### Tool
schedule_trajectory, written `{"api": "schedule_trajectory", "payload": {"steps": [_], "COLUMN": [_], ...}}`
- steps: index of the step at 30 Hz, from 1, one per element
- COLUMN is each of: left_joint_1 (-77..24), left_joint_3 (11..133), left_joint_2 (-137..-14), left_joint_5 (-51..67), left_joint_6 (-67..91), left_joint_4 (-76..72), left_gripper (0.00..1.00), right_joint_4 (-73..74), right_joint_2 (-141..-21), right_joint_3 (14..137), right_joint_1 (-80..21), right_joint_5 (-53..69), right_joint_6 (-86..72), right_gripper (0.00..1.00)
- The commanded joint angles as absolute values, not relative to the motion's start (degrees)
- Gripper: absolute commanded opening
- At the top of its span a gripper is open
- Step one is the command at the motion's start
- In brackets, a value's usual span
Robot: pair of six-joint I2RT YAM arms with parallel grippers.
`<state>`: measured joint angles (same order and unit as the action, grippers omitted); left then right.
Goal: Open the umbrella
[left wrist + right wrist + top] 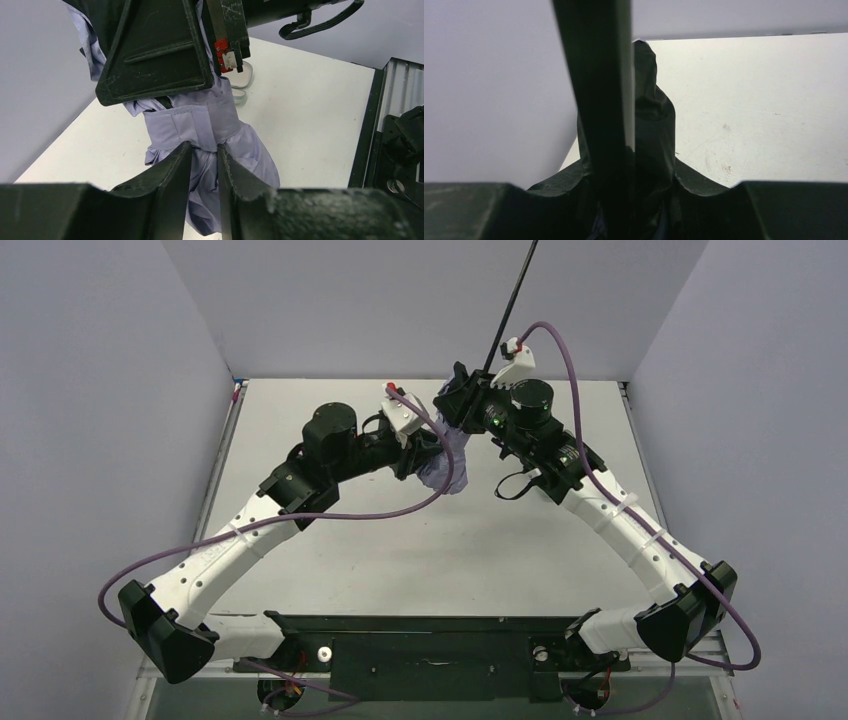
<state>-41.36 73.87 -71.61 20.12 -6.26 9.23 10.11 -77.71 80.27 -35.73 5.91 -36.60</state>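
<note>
Pale grey walls (pixel 100 390) closed round the white tabletop (pixel 400 560), and over its far part I had the umbrella (pixel 250 155) held clear of the surface. My right jaws were clamped on it where the bundle ended, with the thin black shaft (pixel 512 300) rising stiff and straight out of them. Soft, creased lavender fabric hung below, cinched by a flat strap (pixel 195 125). My left jaws sat directly beneath, nearly together on either side of a fold. I could not tell whether they pinched it. The long axis ran up and down, so I judged the coming move to be a pull along it.
</note>
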Motion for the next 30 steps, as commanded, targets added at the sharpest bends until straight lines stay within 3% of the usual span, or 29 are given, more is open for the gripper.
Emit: {"api": "schedule_trajectory", "payload": {"steps": [1, 4, 7, 10, 18, 22, 24, 30], "left_joint_1": [-41.61, -41.6, -41.67, -41.74, -41.69, -41.41, -41.32, -41.25], "left_joint_3": [77.21, 77.5, 77.25, 77.3, 77.86, 77.66, 77.54, 77.89], "left_joint_2": [-72.08, -72.3, -72.28, -72.39, -72.96, -73.02, -73.04, -73.76], "left_joint_5": [15.1, 14.23, 13.23, 10.98, 8.54, 11.19, 11.78, 8.96], "left_joint_6": [-6.59, -6.46, -6.36, -6.25, -4.12, -1.65, -0.58, 4.29], "left_joint_4": [4.07, 3.93, 2.98, 2.01, 0.99, 0.84, -0.05, -0.09], "left_gripper": [0.18, 0.21, 0.33, 0.34, 0.3, 0.17, 0.16, 0.33], "right_joint_4": [4.54, 4.28, 3.99, 4.04, 4.14, 3.69, 3.63, 3.28], "right_joint_2": [-73.96, -74.06, -74.07, -74.04, -73.44, -73.41, -73.3, -73.19], "right_joint_3": [80.53, 80.37, 80.36, 80.14, 79.36, 79.5, 79.37, 79.39], "right_joint_1": [-37.09, -37.16, -37.35, -37.38, -37.65, -37.86, -37.92, -38.27], "right_joint_5": [8.17, 8.26, 8.49, 8.61, 8.65, 9.05, 9.02, 9.22], "right_joint_6": [-37.28, -37.58, -37.69, -37.6, -37.24, -36.73, -36.66, -36.51], "right_gripper": [0.0, 0.0, 0.0, 0.0, 0.0, 0.0, 0.0, 0.0]}}
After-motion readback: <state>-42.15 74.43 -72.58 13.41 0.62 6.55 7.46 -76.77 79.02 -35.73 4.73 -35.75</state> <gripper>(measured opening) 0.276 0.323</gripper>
